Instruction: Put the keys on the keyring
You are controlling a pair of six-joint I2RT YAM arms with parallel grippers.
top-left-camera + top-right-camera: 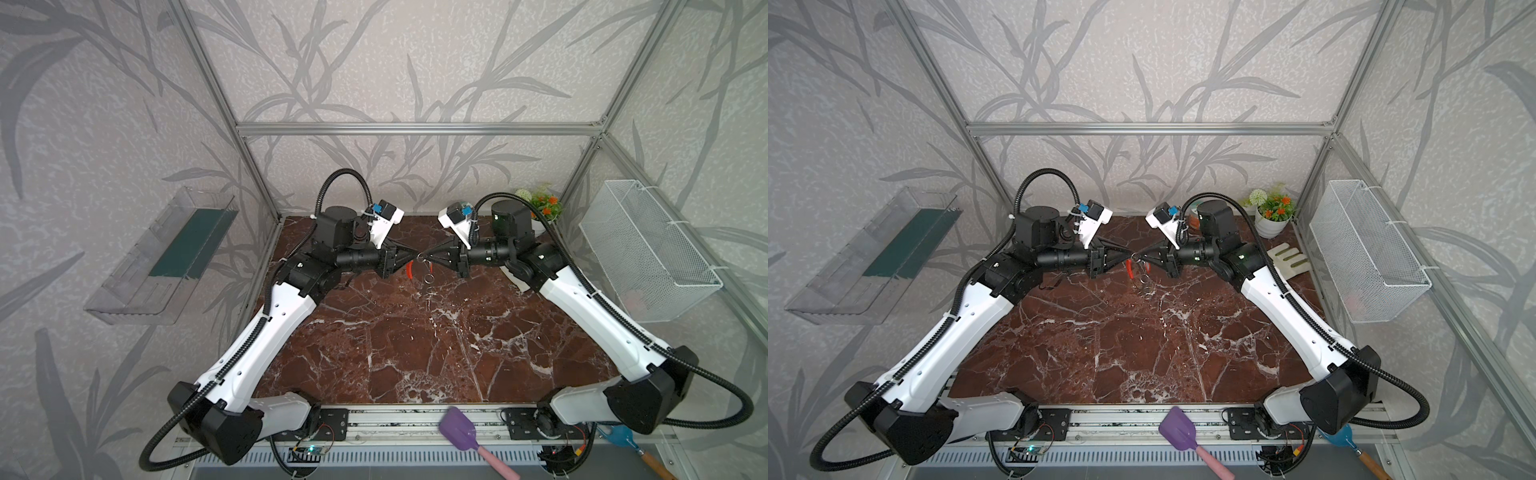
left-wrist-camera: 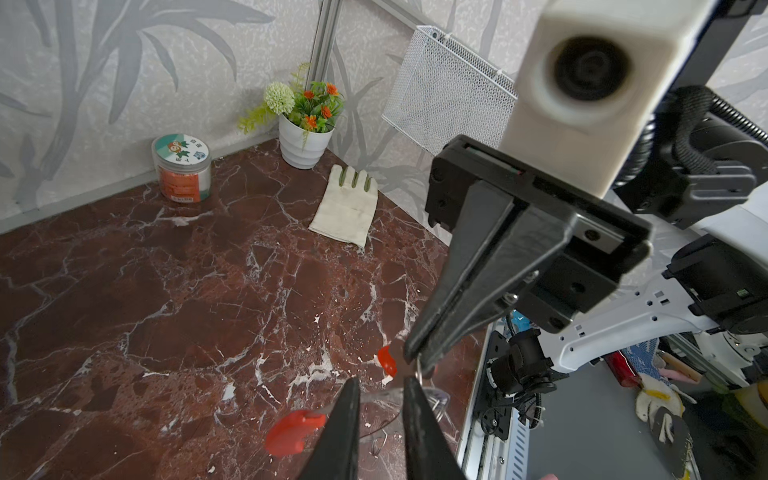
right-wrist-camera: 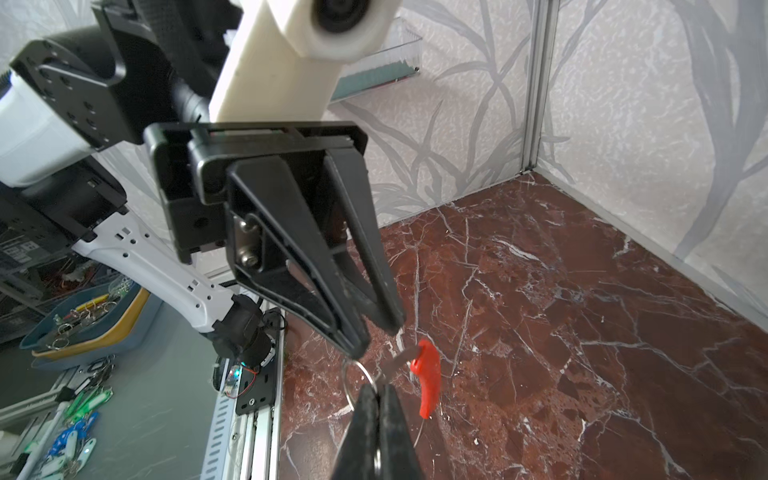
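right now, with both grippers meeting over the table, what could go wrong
The left gripper has its jaws slightly apart around what looks like the band of the keyring; it could slip and fall to the table.
The right gripper pinches only the edge of a small metal ring, which might twist free.
The fingertips sit almost together, so they could collide.

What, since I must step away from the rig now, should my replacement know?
Left gripper: jaws slightly apart around the thin band of the keyring, above the table.
Right gripper: shut on the keyring, tips meeting the left's.
Key tag: small red piece by the right tips, mostly hidden.
Done: keyring held in the air.
To do: tag on the band cannot be confirmed; check, then thread it.
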